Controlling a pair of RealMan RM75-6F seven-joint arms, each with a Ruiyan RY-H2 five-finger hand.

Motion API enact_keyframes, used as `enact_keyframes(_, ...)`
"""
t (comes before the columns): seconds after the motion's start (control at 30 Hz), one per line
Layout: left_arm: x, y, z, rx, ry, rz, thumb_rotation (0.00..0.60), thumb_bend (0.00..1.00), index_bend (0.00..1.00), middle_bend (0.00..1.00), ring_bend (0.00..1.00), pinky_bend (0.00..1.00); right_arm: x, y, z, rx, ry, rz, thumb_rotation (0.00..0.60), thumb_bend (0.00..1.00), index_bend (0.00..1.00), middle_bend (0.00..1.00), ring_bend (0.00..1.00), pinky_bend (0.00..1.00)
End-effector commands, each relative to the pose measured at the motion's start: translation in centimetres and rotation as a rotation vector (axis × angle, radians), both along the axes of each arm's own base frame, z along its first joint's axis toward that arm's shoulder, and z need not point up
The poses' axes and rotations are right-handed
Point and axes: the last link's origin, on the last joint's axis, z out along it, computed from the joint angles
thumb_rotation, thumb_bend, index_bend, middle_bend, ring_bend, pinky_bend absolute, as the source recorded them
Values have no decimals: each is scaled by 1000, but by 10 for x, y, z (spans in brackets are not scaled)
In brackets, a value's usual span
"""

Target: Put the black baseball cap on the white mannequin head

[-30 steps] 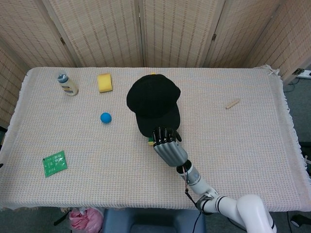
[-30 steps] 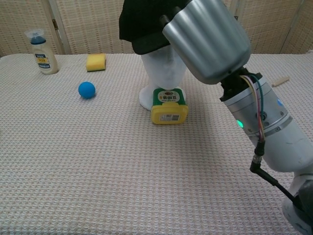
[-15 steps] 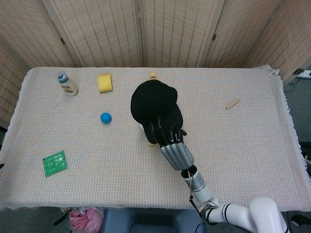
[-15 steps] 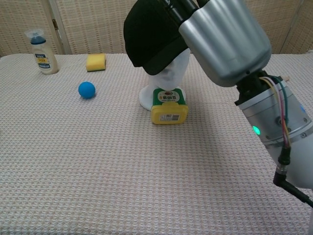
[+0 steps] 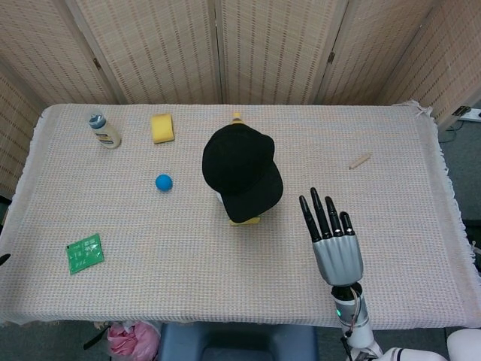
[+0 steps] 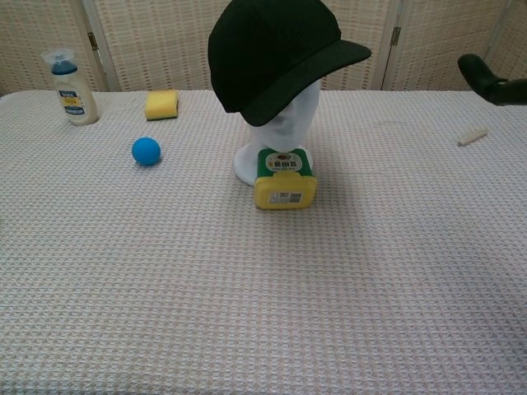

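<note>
The black baseball cap (image 6: 268, 53) sits on the white mannequin head (image 6: 284, 123), tilted, its brim jutting right and toward the near side. The head stands upright mid-counter, face mostly shaded.

A table (image 5: 391, 150) draped in a woven beige cloth is carrying everything. The white mannequin head (image 6: 280, 132) is standing on it up and to the left of the right hand (image 5: 334, 244), with a yellow-lidded container (image 6: 285, 179) lying against its base on the side nearer the hand. Further left of the hand, a blue ball (image 5: 164, 182) is resting, and beyond it a yellow sponge (image 5: 161, 127) and a small bottle (image 5: 104, 130) are sitting near the far edge. A green packet (image 5: 84, 253) is lying far to the hand's left, near the front. A small wooden stick (image 5: 360, 161) is lying beyond the hand, slightly to its right.
</note>
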Motion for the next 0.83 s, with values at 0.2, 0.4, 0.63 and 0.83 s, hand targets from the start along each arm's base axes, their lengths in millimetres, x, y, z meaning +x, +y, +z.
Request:
enact_keyframes(0.2,16,-1,-25,-25,86,-26,600,128,0,0,0,123,-118,3,74,240,-303,-257,600,264,9,36,156,419)
enact_keyframes(0.4,28,-8,-50,-59,120,-27,600,128,0,0,0,123,-158,22,107,315,-282,-360,600,245,0,6,83,294)
enact_keyframes(0.63,36,-26,-64,-65,109,-7,600,127,0,0,0,123,-188,28,118,430,-310,-506,600,232,0,0,0,49)
enact_keyframes(0.83,36,-35,-59,-26,105,13,600,128,0,0,0,123,-187,28,113,457,-280,-553,600,232,0,0,0,0)
